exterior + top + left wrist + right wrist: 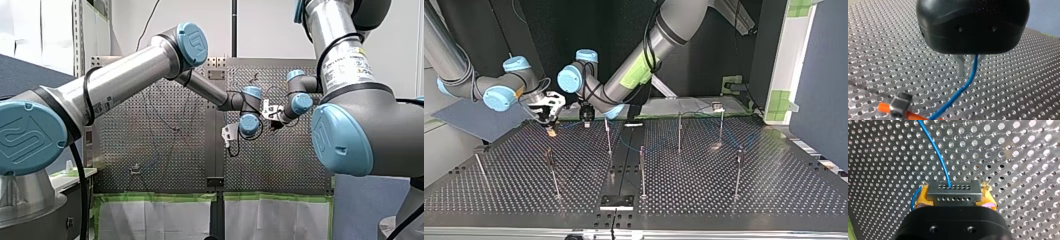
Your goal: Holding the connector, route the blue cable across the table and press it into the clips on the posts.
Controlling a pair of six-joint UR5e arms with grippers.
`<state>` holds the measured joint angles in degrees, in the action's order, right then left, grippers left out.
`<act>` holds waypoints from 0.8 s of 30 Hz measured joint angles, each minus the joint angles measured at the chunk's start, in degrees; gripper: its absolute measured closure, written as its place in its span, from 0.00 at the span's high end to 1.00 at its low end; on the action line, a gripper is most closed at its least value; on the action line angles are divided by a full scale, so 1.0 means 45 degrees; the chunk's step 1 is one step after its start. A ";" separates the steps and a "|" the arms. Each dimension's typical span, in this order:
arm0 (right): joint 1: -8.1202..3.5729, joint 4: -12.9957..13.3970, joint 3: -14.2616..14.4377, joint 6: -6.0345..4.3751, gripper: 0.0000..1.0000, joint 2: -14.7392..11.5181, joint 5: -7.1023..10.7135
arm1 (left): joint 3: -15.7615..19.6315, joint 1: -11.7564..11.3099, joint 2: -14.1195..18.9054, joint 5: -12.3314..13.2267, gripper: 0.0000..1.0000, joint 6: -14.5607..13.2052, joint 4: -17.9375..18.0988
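Observation:
The grey connector [954, 193] sits crosswise between the yellow pads [920, 198] of my right gripper [954, 196], which is shut on it just above the perforated plate. The blue cable [935, 152] leaves the connector's face and curves away over the plate. In the left wrist view the same cable [968, 82] runs up between the metal fingers [961, 67] of my left gripper [970, 65]. Those fingers stand apart on either side of it, open. A metal clamp with an orange piece through it lies close ahead. In the top view both grippers hang side by side at the table's far edge, right [549, 119], left [585, 119].
Several thin upright posts stand on the perforated table [704, 200]: one near the grippers [608, 136], one in the middle [642, 170], others further to the top view's right [679, 132] [738, 172] and left [553, 172]. A black bracket [616, 201] sits at the near edge.

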<state>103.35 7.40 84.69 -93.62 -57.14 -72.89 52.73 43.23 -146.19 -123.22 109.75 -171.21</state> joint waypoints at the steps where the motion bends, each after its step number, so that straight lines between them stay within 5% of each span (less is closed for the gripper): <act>1: 0.0000 -0.0001 0.0000 0.0001 0.00 0.0000 0.0002 | -0.0005 0.0001 0.0003 0.0000 0.00 0.0002 -0.0007; 9: 0.0002 -0.0120 -0.0112 0.0080 0.00 -0.0011 0.0017 | -0.0128 0.0023 0.0015 -0.0239 0.00 0.0000 -0.0389; 15: 0.0002 -0.0749 -0.0521 0.0296 0.00 -0.0316 0.0018 | -0.0504 0.0046 0.0300 -0.0632 0.00 0.0000 -0.1163; 24: -0.0007 -0.1235 -0.0908 -0.0241 0.00 -0.1333 0.0156 | -0.0566 0.0194 0.1377 -0.0752 0.00 -0.0174 -0.1865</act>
<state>103.32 1.84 80.60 -94.70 -63.14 -72.19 50.18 44.11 -140.00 -126.61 108.97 -179.60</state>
